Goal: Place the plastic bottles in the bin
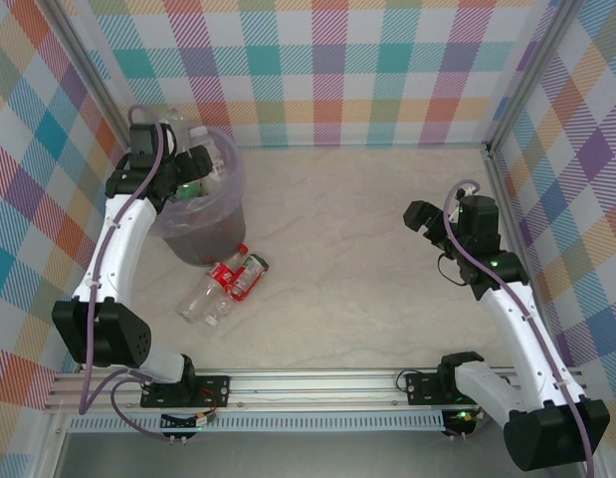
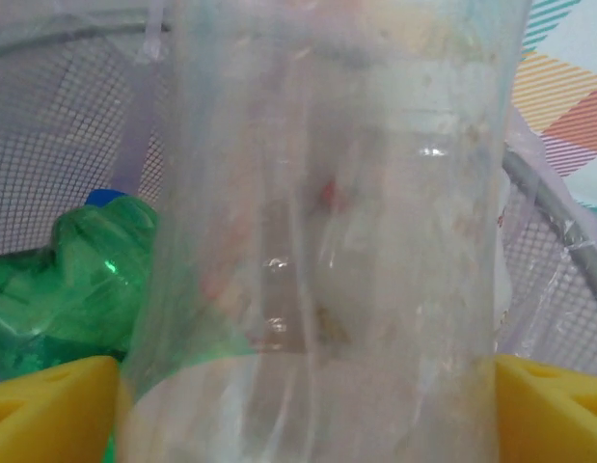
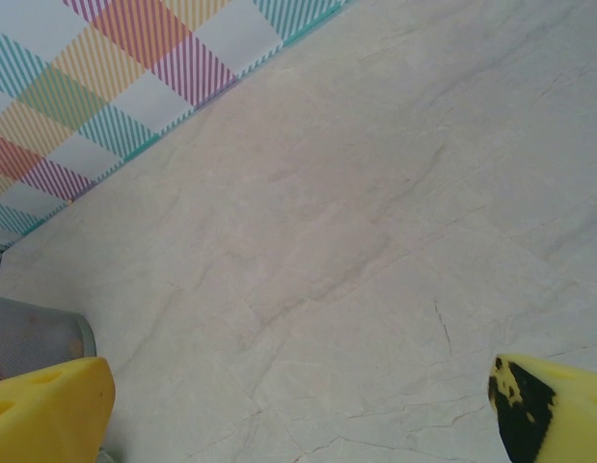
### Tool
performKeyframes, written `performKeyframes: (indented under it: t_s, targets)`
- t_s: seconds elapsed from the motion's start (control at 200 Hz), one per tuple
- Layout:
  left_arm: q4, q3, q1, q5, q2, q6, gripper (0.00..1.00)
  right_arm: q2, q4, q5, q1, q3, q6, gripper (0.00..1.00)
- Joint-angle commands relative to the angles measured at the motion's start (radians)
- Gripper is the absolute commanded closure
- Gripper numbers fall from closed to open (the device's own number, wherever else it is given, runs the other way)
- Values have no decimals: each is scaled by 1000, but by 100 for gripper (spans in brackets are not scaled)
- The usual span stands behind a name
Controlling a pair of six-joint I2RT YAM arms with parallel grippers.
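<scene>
At the far left, the bin (image 1: 216, 227) stands under the left gripper (image 1: 191, 171), whose yellow fingers (image 2: 47, 405) are opening around one clear bottle (image 2: 327, 241). One green bottle (image 2: 76, 280) lies inside, left of it. Just near of the bin, red-labelled bottles (image 1: 228, 274) lie touching on the table (image 1: 367, 259): two or three, I cannot tell. Far right, the right gripper (image 1: 418, 215) hovers, fingers apart.

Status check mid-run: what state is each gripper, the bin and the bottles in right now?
Left gripper: opening around a clear bottle, over the bin.
Right gripper: open, empty, over the table.
Bin: upright, bottles inside.
Green bottle: inside the bin.
Bottles by the bin: lying on the table.
</scene>
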Motion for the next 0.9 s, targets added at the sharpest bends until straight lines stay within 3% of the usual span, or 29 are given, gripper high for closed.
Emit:
performKeyframes:
  t_s: [0.0, 0.21, 0.38, 0.68, 0.895]
  targets:
    - [-41, 64, 5, 8, -34, 39, 0, 15, 37, -18, -9, -6, 1, 1]
    - [-110, 209, 4, -74, -2, 123, 0, 35, 56, -38, -9, -9, 15, 1]
    - [-109, 246, 5, -71, 70, 139, 1, 38, 52, -38, -9, -5, 12, 1]
    - [-76, 160, 5, -92, 97, 124, 36, 35, 44, -30, -10, 1, 5, 1]
    - [-71, -3, 5, -175, -32, 123, 42, 45, 48, -35, -10, 4, 4, 1]
